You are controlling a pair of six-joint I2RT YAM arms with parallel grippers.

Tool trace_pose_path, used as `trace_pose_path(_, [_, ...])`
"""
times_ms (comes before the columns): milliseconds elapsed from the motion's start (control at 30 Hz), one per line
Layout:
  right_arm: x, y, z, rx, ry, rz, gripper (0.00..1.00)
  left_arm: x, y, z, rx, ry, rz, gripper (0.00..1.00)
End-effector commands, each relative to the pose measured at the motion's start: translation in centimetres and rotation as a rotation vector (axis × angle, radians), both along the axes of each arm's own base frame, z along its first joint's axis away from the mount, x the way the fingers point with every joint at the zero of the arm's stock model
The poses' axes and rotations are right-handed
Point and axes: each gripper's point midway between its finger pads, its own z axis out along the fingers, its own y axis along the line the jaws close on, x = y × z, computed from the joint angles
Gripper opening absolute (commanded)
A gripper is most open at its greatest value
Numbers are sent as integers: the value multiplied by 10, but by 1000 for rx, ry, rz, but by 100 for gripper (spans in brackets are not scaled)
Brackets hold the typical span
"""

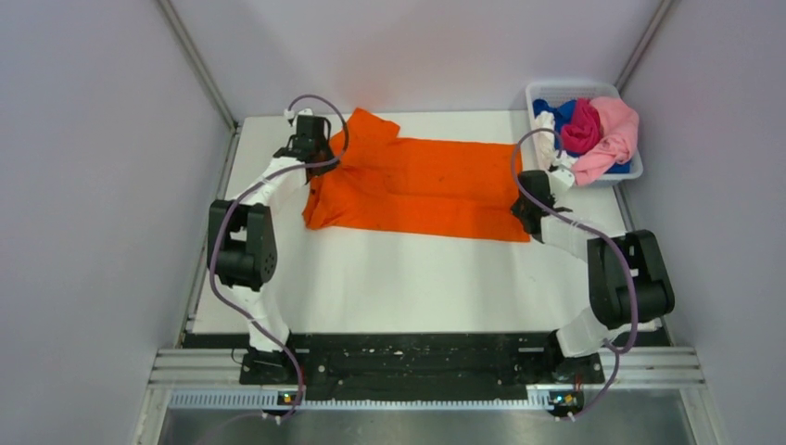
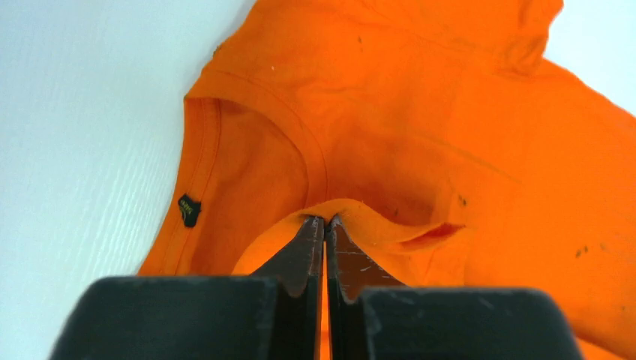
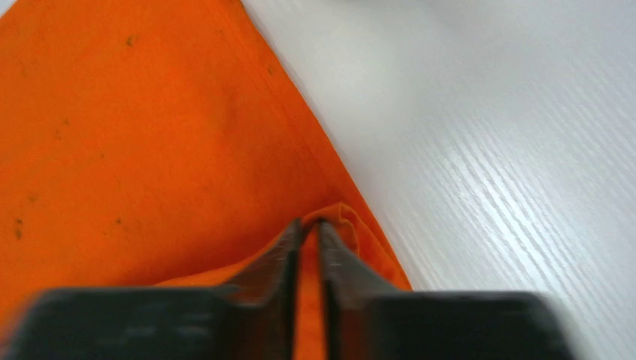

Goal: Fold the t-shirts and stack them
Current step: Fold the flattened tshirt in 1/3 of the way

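Observation:
The bright orange t-shirt [image 1: 417, 190] lies spread sideways across the back of the white table, collar end at the left, with its near long edge folded over. My left gripper [image 1: 317, 159] is shut on a fold of orange cloth just by the collar [image 2: 255, 127], next to the black neck label [image 2: 189, 209]. My right gripper [image 1: 525, 206] is shut on the shirt's hem corner [image 3: 349, 225] at the right end. The pink [image 1: 612, 139], magenta [image 1: 582, 127] and blue [image 1: 563, 109] t-shirts lie bunched in the bin.
The white plastic bin [image 1: 547, 90] stands at the back right corner, close behind my right arm. Grey walls close in both sides and the back. Bare white tabletop [image 1: 399, 283] lies between the shirt and the arm bases.

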Motion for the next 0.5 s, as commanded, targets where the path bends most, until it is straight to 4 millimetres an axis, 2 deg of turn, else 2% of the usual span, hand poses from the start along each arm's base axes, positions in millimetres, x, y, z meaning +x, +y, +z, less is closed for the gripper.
trace_pose_path(0, [33, -4, 23, -11, -89, -23, 27, 29, 20, 8, 42, -25, 105, 20])
trace_pose_path(33, [37, -3, 24, -11, -89, -16, 42, 31, 23, 4, 51, -1, 118, 37])
trace_pose_path(67, [39, -2, 26, -10, -89, -10, 54, 36, 25, 5, 52, 7, 124, 59])
trace_pose_path(100, [41, -1, 28, -7, -86, -12, 62, 40, 27, 8, 54, 10, 129, 79])
trace_pose_path(133, [42, 1, 31, 1, -88, -4, 65, 43, 28, 13, 54, 8, 136, 91])
trace_pose_path(167, [42, 3, 34, 9, -91, 4, 69, 44, 27, 18, 52, 7, 135, 93])
trace_pose_path(200, [40, 7, 38, 19, -99, 14, 81, 43, 24, 25, 40, 2, 123, 94])
trace_pose_path(233, [39, 12, 45, 24, -116, 35, 86, 40, 18, 28, 15, 3, 100, 95])
trace_pose_path(300, [33, 28, 53, 27, -134, 102, 87, 27, 2, 29, -57, 14, 34, 95])
trace_pose_path(333, [31, 40, 57, 26, -146, 152, 88, 20, -9, 26, -103, 16, -8, 95])
trace_pose_path(367, [29, 54, 58, 28, -153, 210, 96, 12, -22, 25, -160, 14, -55, 95])
trace_pose_path(400, [27, 72, 57, 38, -155, 271, 98, 2, -36, 19, -224, 21, -108, 95])
trace_pose_path(467, [23, 103, 48, 83, -146, 379, 99, -14, -62, 7, -340, 39, -188, 96])
